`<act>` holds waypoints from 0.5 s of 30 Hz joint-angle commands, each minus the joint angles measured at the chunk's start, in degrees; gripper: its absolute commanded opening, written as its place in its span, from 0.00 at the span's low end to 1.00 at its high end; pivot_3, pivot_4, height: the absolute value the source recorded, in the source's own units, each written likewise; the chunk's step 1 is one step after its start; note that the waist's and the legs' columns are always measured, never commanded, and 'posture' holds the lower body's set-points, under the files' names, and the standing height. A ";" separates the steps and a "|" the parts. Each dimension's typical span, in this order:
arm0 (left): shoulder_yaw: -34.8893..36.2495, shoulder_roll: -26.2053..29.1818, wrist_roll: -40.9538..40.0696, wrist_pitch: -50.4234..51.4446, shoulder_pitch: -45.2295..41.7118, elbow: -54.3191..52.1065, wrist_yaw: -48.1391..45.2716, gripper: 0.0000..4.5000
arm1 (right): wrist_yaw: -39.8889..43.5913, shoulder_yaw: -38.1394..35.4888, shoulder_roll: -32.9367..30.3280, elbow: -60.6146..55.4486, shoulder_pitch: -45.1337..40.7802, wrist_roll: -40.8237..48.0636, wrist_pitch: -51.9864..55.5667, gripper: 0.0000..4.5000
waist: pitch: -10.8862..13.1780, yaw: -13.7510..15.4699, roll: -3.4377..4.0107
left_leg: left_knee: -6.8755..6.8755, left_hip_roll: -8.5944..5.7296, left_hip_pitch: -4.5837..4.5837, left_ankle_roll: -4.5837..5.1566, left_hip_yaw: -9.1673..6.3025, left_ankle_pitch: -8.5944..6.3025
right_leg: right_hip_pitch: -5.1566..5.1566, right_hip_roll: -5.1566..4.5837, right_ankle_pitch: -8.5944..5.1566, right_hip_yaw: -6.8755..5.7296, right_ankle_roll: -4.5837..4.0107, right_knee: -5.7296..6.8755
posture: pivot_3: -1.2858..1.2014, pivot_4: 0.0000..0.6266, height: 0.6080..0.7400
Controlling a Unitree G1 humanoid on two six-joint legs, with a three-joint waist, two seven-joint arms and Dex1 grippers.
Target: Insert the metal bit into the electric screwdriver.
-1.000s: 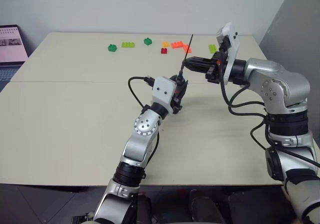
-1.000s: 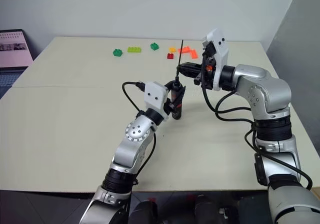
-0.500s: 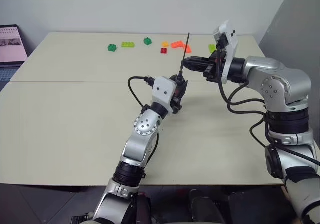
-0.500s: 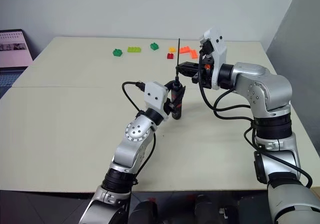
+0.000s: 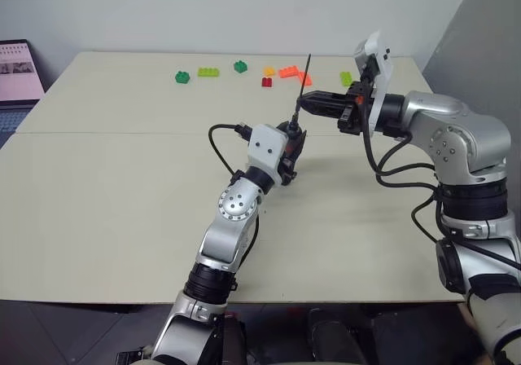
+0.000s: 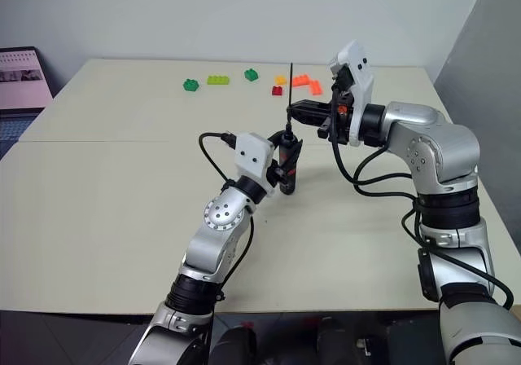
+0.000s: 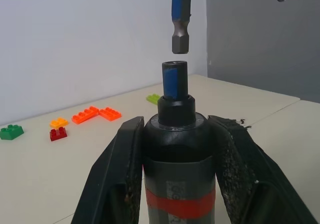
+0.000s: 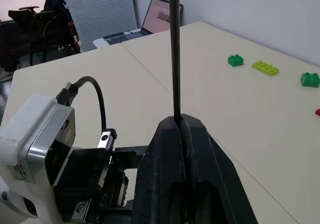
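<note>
Now the right end effector [image 5: 303, 101] pinches the metal bit [image 7: 179, 19] just above, at twelve o'clock, the electric screwdriver [image 7: 176, 149], itself clamped by the left end effector [image 5: 291, 143].

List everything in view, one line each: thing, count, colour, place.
table: 1, beige, under both arms
toy bricks: several, green, orange, red, yellow, far edge
laptop: 1, open, beyond the table's left edge
electric screwdriver: 1, dark with red band, upright in left gripper
metal bit: 1, grey, upright just above the screwdriver's socket, not yet in
left gripper: jaws shut on the screwdriver
right gripper: jaws shut on the bit
</note>
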 commanded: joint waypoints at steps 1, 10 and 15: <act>0.25 0.13 0.37 -1.54 -0.78 -0.92 -0.04 0.36 | -0.76 -1.26 -0.20 -1.46 -1.96 0.41 -0.37 0.00 | 0.00 0.00 0.00 | 0.00 0.00 0.00 0.00 0.00 0.00 | 0.00 0.00 0.00 0.00 0.00 0.00 | 0.52 0.24 1.00; 0.22 0.09 0.44 -1.62 -0.72 -0.98 -0.13 0.36 | -3.24 -0.51 0.05 -2.77 -1.54 0.15 1.28 0.00 | 0.00 0.01 0.00 | -0.02 0.00 -0.01 0.00 0.00 0.00 | -0.01 0.00 0.00 0.00 0.00 -0.02 | 0.52 0.24 1.00; 0.19 0.07 0.44 -1.60 -0.79 -0.96 -0.24 0.36 | -3.91 -0.20 -0.07 -4.20 -1.00 0.41 2.80 0.00 | 0.00 0.01 0.00 | -0.04 0.00 -0.02 0.00 0.00 0.00 | -0.01 0.00 0.00 0.00 0.00 -0.03 | 0.52 0.24 1.00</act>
